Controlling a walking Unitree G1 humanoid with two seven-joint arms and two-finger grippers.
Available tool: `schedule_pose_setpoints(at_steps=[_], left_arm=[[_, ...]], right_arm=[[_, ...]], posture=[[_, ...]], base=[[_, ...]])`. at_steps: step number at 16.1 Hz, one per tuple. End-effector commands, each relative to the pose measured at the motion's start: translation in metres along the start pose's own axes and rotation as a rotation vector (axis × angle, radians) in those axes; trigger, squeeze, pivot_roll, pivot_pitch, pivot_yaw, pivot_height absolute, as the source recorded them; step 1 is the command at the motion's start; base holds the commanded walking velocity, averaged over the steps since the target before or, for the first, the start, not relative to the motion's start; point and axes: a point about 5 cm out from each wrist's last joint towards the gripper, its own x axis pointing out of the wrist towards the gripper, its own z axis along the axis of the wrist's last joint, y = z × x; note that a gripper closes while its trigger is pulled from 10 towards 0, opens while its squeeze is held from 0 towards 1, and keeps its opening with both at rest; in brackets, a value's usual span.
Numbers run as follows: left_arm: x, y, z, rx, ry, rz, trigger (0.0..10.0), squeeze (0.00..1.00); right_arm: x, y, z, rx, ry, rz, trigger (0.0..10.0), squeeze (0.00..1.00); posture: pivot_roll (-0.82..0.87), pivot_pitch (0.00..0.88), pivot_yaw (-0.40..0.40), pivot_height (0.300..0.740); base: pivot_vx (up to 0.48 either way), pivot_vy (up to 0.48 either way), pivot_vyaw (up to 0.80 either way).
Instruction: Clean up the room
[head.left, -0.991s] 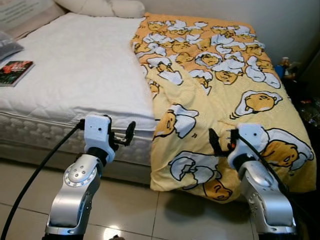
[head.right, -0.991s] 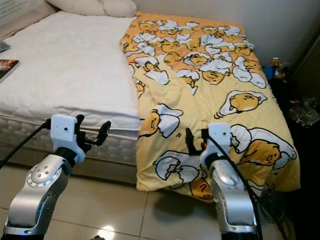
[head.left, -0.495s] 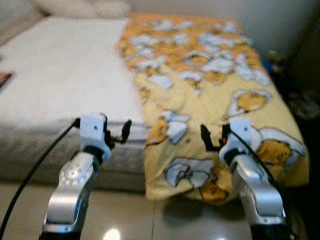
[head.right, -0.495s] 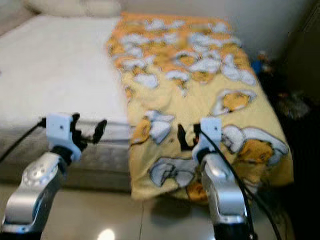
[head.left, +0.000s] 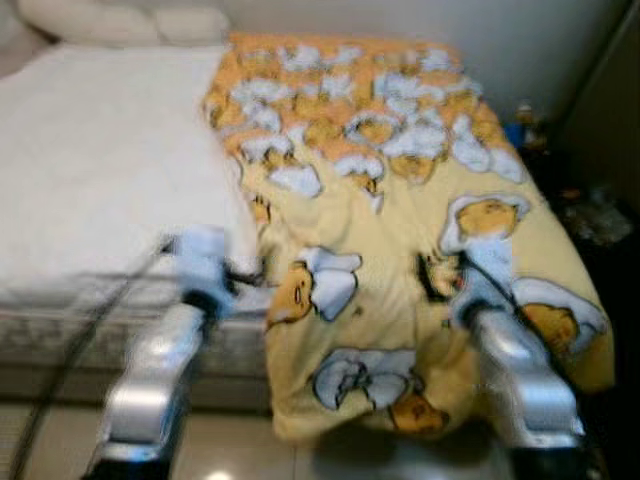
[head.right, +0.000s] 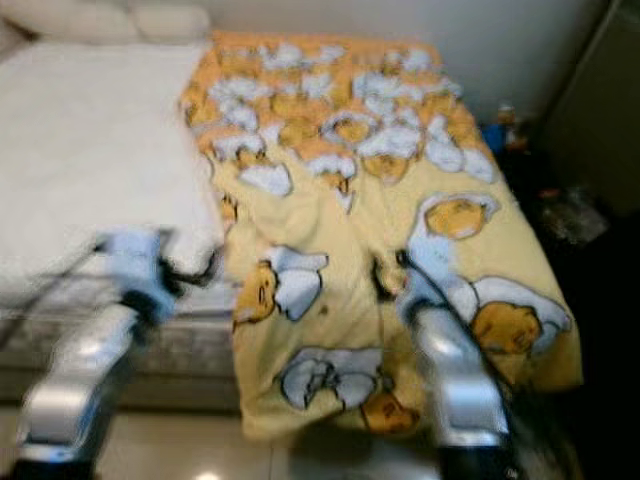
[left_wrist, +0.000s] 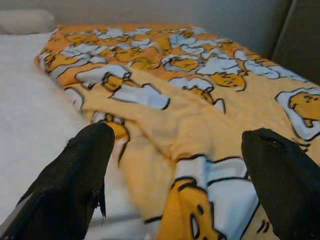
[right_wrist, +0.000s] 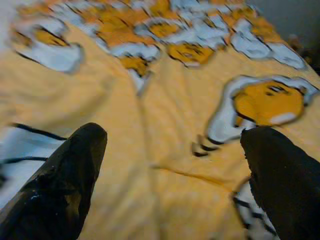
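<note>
My left gripper (left_wrist: 180, 185) has its two black fingers (left_wrist: 75, 175) spread wide with nothing between them, held up at the foot edge of the bed where the bare white mattress (head.left: 100, 170) meets the blanket; in the head views it is smeared by motion blur (I can make out the white wrist block and the silver arm (head.left: 150, 390) below it, little more). Through its wrist camera I look along the yellow blanket (left_wrist: 200, 125), whose rumpled, folded-back edge lies on the white sheet just ahead of the fingers. My right gripper (right_wrist: 170, 185) is likewise spread apart and empty, hovering just above the blanket near its lower end, with a cartoon egg print showing between the fingers (right_wrist: 60, 185). From the head I see the blanket (head.left: 400, 200) covering the right half of the bed, its foot end draped over the edge toward the pale tiled floor (head.left: 250, 455), its left border running crookedly down the middle of the mattress. Pale pillows (head.left: 110, 20) lie at the head of the bed against the wall. To the right of the bed stands dark furniture (head.left: 605, 120) with some small blurred items I cannot identify.
</note>
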Motion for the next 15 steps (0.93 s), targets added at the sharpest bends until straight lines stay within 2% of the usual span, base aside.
schedule_pose_setpoints(at_steps=[1,5,6,9,11,12,13,14,15], left_arm=[[-0.003,0.011,0.004,0.023,-0.009,0.028,10.0,1.0],[-0.003,0.009,0.003,0.027,-0.007,0.023,10.0,1.0],[0.0,0.009,0.005,0.03,-0.01,0.018,10.0,1.0],[0.001,0.01,0.005,0.055,0.016,-0.019,10.0,1.0],[-0.001,0.01,0.004,0.073,0.039,-0.065,10.0,1.0],[-0.003,0.007,0.005,0.093,0.061,-0.135,10.0,0.99],[-0.003,0.006,0.005,0.096,0.069,-0.158,10.0,0.98],[-0.005,0.003,0.005,0.108,0.09,-0.22,10.0,0.93],[-0.007,-0.002,0.003,0.149,0.143,-0.333,10.0,0.38]], right_arm=[[0.002,0.012,0.01,0.005,-0.042,0.039,10.0,0.0],[0.005,0.012,0.009,-0.005,-0.027,0.057,10.0,0.0],[0.01,0.014,0.008,-0.035,0.002,0.086,10.0,0.0],[0.018,0.014,0.005,-0.044,0.048,0.094,10.0,0.0],[0.026,0.008,-0.007,-0.012,0.149,0.087,10.0,0.0],[0.035,0.003,-0.018,-0.01,0.241,0.104,10.0,0.0],[0.038,0.001,-0.02,-0.009,0.269,0.108,10.0,0.0],[0.044,0.0,-0.024,0.007,0.329,0.128,10.0,0.0],[0.054,-0.007,-0.028,0.025,0.401,0.118,10.0,0.0]], posture=[[0.0,0.0,-0.013,0.74],[0.01,0.0,-0.026,0.74],[0.01,0.0,-0.027,0.74],[0.0,0.0,-0.015,0.74],[0.01,0.0,-0.003,0.74],[0.02,0.0,0.011,0.74],[0.02,0.0,0.014,0.74],[0.02,0.0,0.019,0.74],[0.04,0.0,0.015,0.74]], base=[[0.352,0.0,0.0],[0.348,0.0,0.0],[0.337,0.0,0.0],[0.0,0.0,0.0],[0.0,0.0,0.0],[0.0,0.0,0.0],[0.0,0.0,0.0],[0.0,0.0,0.0],[0.0,0.0,0.0]])
